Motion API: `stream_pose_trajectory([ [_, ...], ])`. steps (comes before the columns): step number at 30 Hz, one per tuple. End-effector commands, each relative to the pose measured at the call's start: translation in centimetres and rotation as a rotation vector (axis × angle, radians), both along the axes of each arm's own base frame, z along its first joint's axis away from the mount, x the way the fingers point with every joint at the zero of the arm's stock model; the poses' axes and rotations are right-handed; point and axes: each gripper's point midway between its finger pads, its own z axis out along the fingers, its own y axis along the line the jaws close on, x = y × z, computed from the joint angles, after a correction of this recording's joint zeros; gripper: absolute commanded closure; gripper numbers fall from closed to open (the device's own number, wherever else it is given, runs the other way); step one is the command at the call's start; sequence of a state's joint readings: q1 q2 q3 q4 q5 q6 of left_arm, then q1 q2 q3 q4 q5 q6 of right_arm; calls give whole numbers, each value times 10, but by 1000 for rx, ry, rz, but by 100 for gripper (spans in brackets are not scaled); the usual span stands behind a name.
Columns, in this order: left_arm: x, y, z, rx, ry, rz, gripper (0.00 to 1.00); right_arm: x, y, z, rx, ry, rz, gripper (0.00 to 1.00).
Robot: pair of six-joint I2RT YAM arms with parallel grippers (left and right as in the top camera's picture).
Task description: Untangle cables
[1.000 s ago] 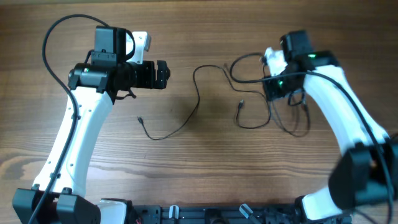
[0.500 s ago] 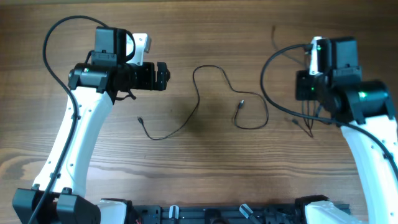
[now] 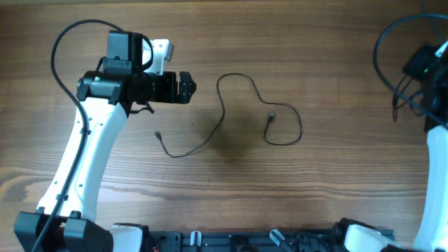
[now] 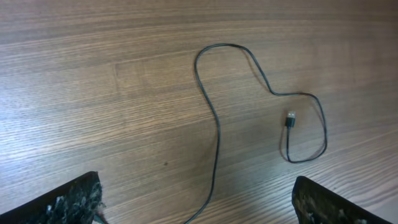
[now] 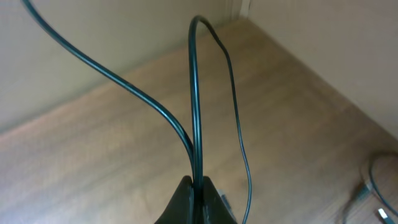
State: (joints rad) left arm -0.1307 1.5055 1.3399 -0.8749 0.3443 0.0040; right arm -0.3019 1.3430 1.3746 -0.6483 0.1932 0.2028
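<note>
One thin black cable (image 3: 222, 106) lies loose on the wooden table (image 3: 280, 189), winding from a small plug at the left to a loop with a plug end (image 3: 270, 119). It also shows in the left wrist view (image 4: 216, 124). My left gripper (image 3: 186, 87) is open and empty above the table, left of that cable; its fingers (image 4: 196, 196) frame the cable's lower run. My right gripper (image 3: 422, 68) is at the far right edge, raised, and shut (image 5: 199, 186) on thin black cables (image 5: 194, 93) that hang from it (image 3: 397, 105).
The thick black arm cables (image 3: 383, 42) arc over the left arm (image 3: 66, 42) and the right arm. The table's far corner and a pale wall show in the right wrist view (image 5: 298, 37). The arm bases stand at the front edge (image 3: 231, 241).
My right arm has swung far to the right and up, carrying its cables away from the middle. One cable stays on the table. The left arm has hardly moved.
</note>
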Motion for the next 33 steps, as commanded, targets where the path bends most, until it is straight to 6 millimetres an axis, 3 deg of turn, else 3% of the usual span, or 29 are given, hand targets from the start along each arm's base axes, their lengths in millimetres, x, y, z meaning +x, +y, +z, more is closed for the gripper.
stream_pose_trajectory([
  [1,-3,-9,2,-47,3,-44,0,34,-27,-25,0,11,17,96],
  [4,-3,-10,3,-53,3,-47,0,56,-60,-46,-2,13,-36,96],
  [5,-4,-10,3,-57,5,-49,0,69,-87,-58,-3,11,-75,96],
  [9,-8,-20,7,-110,14,-80,0,82,-153,-78,9,35,-173,96],
  [13,-9,-21,7,-110,15,-85,0,69,-216,-89,-28,76,-242,96],
  [16,-10,-32,9,-111,1,-115,0,37,-260,-90,-78,108,-331,96],
  [21,-10,-54,14,-117,-41,-175,0,7,-288,-99,-71,137,-359,96],
  [24,-13,-70,17,-120,-60,-219,0,-2,-292,-115,-41,172,-379,96],
  [28,-14,-75,17,-119,-65,-232,0,-4,-292,-141,1,220,-392,96],
  [33,-14,-75,17,-118,-65,-232,0,-8,-288,-152,39,240,-405,96],
])
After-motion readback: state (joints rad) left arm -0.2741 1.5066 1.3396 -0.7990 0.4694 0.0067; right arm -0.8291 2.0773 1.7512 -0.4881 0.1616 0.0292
